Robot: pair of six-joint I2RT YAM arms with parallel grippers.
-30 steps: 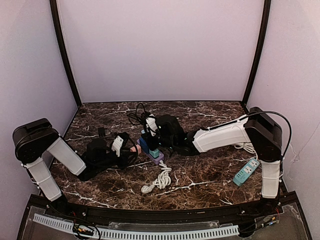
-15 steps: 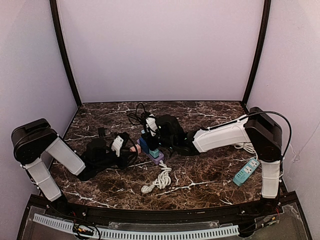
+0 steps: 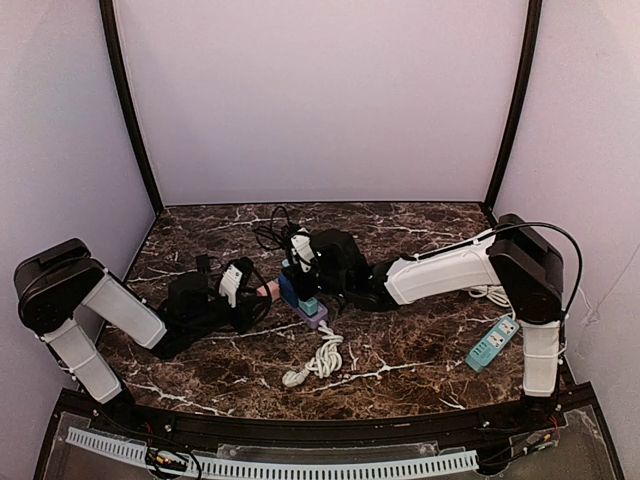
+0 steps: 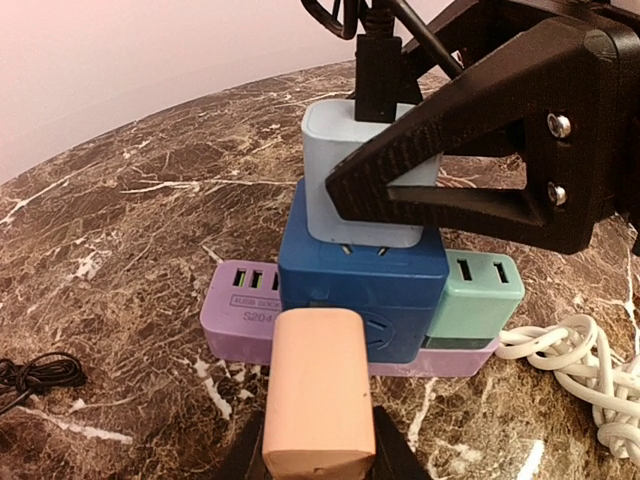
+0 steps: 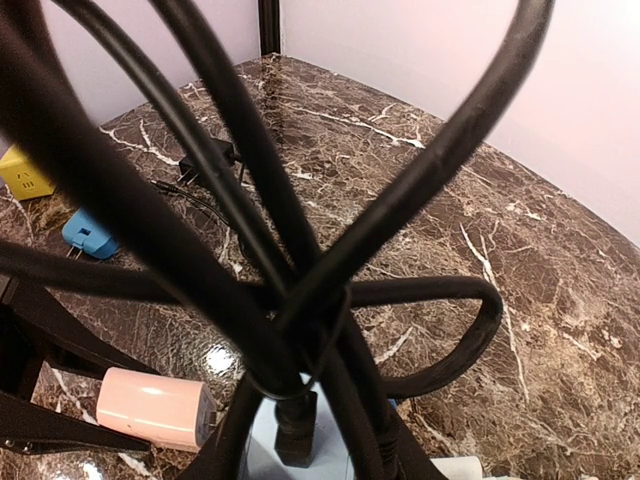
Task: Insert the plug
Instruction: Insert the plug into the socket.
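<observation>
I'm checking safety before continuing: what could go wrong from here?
Prongs of the light blue charger show above the blue adapter; an off-axis push by the right gripper may jam or tilt it. The peach adapter in the left gripper sits close in front of that stack on the purple power strip and could shove it. Black cables loop across the right wrist view and may snag.

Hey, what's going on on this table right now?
The left pincer holds a peach plug against the front of the blue adapter, which sits on the purple power strip. The right pincer grips a pale blue charger, black cable attached, on top of that adapter. Its prongs show, so it looks not fully seated.
</observation>
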